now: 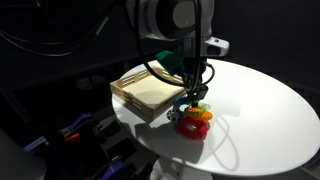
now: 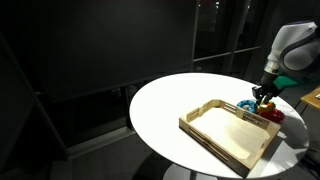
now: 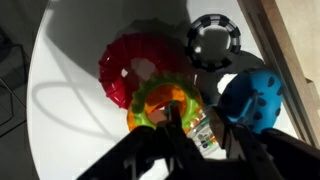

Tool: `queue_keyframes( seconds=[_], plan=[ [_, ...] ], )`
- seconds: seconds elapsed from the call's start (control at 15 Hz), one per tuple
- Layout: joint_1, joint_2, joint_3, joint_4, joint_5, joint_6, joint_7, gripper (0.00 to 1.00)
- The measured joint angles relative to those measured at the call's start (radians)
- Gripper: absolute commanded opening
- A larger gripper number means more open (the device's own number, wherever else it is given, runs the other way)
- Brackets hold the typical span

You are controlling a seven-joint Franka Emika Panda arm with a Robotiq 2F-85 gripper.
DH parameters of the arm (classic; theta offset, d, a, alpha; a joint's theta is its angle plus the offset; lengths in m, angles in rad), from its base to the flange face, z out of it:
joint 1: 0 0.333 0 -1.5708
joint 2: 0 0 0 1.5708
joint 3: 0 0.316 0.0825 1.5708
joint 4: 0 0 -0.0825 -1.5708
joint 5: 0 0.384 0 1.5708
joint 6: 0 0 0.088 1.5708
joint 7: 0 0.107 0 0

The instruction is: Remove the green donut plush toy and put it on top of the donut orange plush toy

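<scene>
The green donut plush toy (image 3: 160, 97) lies on top of the donut orange plush toy (image 3: 138, 120), whose rim shows beneath it. In the wrist view my gripper (image 3: 193, 128) is right over them, its two dark fingers opening at the green ring's near rim. In both exterior views the gripper (image 1: 193, 97) (image 2: 263, 98) is low over the toy pile, where green (image 1: 197, 107) sits above orange (image 1: 204, 116).
A red ring (image 3: 135, 65) touches the stacked pair, with a light-blue ring (image 3: 255, 95) and a black ring (image 3: 212, 40) beside them. A shallow wooden tray (image 1: 140, 90) (image 2: 228, 132) lies next to the pile on the round white table (image 1: 260, 100) (image 2: 160, 105).
</scene>
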Motion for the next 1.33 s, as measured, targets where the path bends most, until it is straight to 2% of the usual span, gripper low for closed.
queue_keyframes(
  seconds=[0.27,0.33,0.8,1.33],
  plan=[
    [0.0,0.0,0.0,-0.001,0.0,-0.002,0.0,0.98],
    [0.0,0.0,0.0,-0.001,0.0,-0.002,0.0,1.0],
    [0.0,-0.026,0.002,-0.001,0.0,-0.027,-0.004,1.0],
    [-0.027,-0.161,0.051,-0.001,0.054,-0.221,-0.109,1.0]
  ],
)
